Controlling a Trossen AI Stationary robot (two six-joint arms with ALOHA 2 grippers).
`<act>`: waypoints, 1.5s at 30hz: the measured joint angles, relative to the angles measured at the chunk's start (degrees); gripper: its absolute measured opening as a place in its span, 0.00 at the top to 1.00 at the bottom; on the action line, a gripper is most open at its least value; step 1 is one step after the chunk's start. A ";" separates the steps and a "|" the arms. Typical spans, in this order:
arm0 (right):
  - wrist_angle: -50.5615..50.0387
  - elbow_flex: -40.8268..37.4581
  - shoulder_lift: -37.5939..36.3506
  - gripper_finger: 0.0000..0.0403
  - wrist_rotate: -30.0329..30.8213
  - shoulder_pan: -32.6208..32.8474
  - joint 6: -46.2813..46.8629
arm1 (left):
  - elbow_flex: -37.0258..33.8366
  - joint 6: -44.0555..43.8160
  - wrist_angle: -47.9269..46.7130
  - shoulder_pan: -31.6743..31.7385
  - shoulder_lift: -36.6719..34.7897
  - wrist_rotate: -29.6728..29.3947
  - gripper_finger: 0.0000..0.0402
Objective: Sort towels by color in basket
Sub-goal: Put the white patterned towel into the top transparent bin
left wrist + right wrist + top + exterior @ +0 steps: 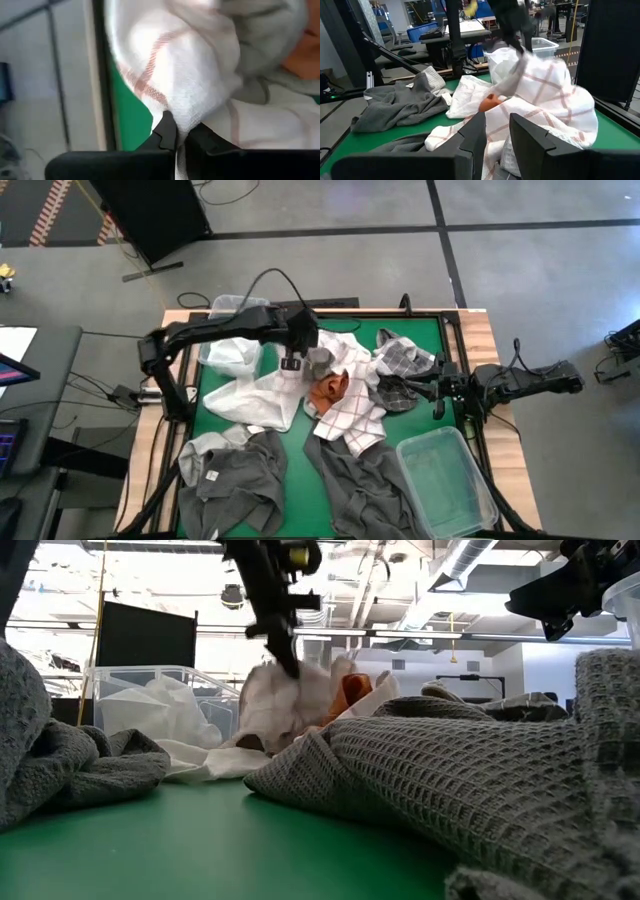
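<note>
White cloth with thin reddish grid lines (185,75) is pinched between the closed fingers of the left gripper (179,137), which sits over the middle of the heap on the green table mat (300,480); the fold rises in a peak under the fingers, so a lift looks just begun. Most of the sorting seems left to do. A clear plastic bin at the far left corner (225,308) already holds white cloth (232,355), while the second clear bin near the right front corner (445,485) looks bare inside. Still loose on the mat are a rust orange towel (328,388) in the centre of the pile, a dark grey waffle towel at front left (235,480), another dark grey one at front centre (360,490), a pale grey checked towel (402,358) toward the right, and more white gridded cloth (355,420). The right gripper (492,132) waits at the right edge of the table, its fingers parted with nothing between them.
</note>
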 joint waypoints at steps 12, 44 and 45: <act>0.04 0.00 0.00 0.71 0.00 0.00 0.04 | 9.47 -3.50 -7.69 0.01 -13.71 -12.49 1.00; 0.46 -0.01 0.00 0.71 0.00 0.00 0.10 | 9.88 -10.74 15.48 -7.50 -31.27 1.32 1.00; 0.46 -0.01 0.00 0.71 0.00 0.02 -0.01 | 9.88 -11.26 15.77 -8.03 -30.81 2.39 1.00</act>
